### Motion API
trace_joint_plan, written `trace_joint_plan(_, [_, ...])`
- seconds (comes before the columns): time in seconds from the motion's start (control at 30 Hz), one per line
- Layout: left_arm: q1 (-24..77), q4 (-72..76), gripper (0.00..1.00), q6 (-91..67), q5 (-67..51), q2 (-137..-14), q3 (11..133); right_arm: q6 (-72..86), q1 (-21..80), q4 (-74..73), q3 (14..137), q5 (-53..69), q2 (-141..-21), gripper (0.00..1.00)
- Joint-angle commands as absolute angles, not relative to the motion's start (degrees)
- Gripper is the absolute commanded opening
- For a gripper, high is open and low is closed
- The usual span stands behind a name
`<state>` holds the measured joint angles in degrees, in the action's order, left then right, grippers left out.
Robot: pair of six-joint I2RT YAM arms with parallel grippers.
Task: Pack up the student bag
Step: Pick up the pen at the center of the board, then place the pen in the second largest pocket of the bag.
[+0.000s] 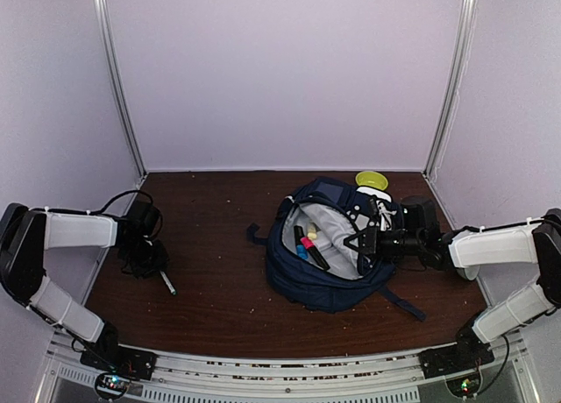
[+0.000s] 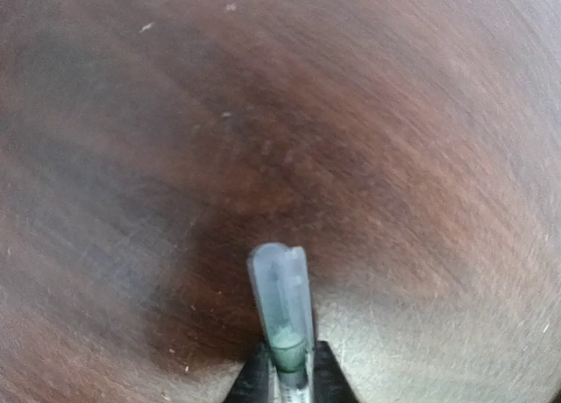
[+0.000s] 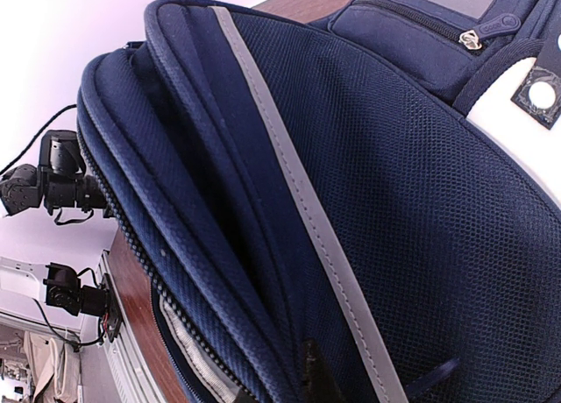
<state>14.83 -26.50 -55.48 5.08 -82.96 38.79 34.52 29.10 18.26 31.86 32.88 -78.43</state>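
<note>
Pen (image 2: 280, 289) fills left gripper (image 2: 285, 372); lime dish (image 1: 372, 180) peeks behind bag (image 1: 302, 285).

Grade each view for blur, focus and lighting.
Top external: evenly lit but soft, posts bowed by the wide lens, student bag readable. Left wrist: table smeared into streaky blur, pen soft, with a dark shadow beside it. Right wrist: bag mesh sharp, wall at upper left washed out.

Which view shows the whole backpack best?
The top view: the backpack lies fully in frame, opened up. The right wrist view shows only a close-up of its navy fabric; the left wrist view shows none of it.
</note>
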Motion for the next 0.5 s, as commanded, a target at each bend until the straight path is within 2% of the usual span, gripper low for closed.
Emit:
trace_joint_plan(0.0, [14.4,-25.4,0.06,-55.0,3.1,-84.3,38.2,35.7,27.9,16.7,31.2,31.5,-78.4,0.0])
trace_joint_plan(0.07, [14.5,-25.4,0.0,-54.4,2.9,-84.4,38.3,35.6,27.9,16.8,31.3,31.5,-78.5,0.0])
trace_joint_plan(0.27, [14.5,-25.3,0.0,-53.8,2.1,-82.2,37.9,35.6,28.0,16.7,31.3,31.6,-78.4,0.0])
trace_joint_plan(0.47, [15.7,-22.9,0.0,-50.8,1.5,-72.5,36.5,35.7,27.9,16.7,31.4,31.6,-78.6,0.0])
